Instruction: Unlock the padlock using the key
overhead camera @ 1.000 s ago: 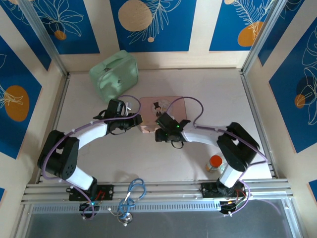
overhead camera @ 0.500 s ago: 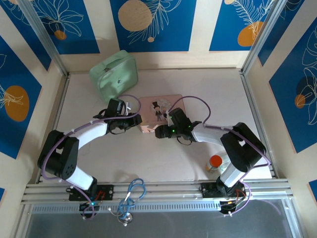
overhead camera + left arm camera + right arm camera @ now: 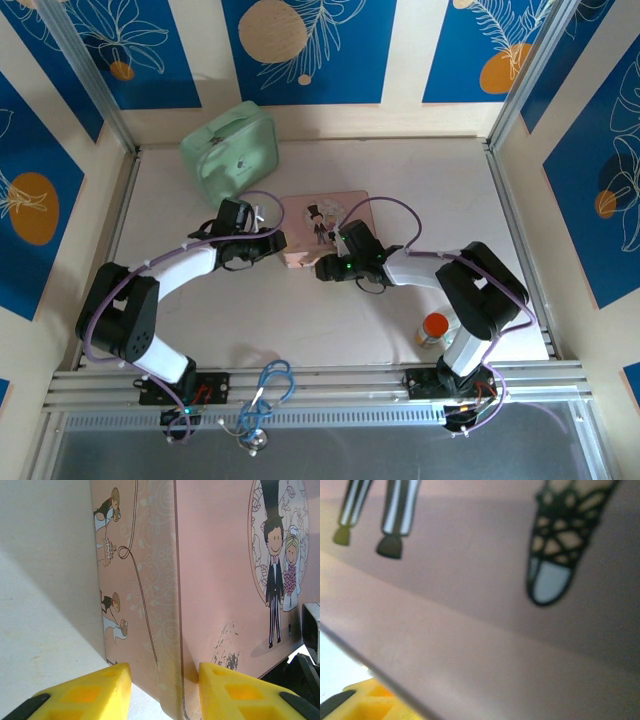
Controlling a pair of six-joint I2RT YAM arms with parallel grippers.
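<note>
Top external view: the tin [image 3: 330,215] lies flat near the middle of the worktop [image 3: 420,170], lid up, with a cartoon couple printed on it. The left claw [image 3: 278,241] meets the tin's left near corner. The right claw [image 3: 322,268] sits at the tin's near edge, just right of that corner. A green case [image 3: 232,148] lies at the far left, well apart from the tin. A bottle [image 3: 434,327] with an orange cap stands beside the right arm's base.

Left wrist view: the yellow fingers [image 3: 85,692] flank the tin's corner, one on the side wall and the other on the lid, and pinch the tin between them. A small grey metal piece [image 3: 311,625] shows at the right margin, at the lid's edge above black parts. Whether it is the padlock cannot be told.

Right wrist view: the tin's lid, blurred, lies very close to the lens. One yellow finger [image 3: 367,702] shows at the lower left. The right claw is partly open.
</note>
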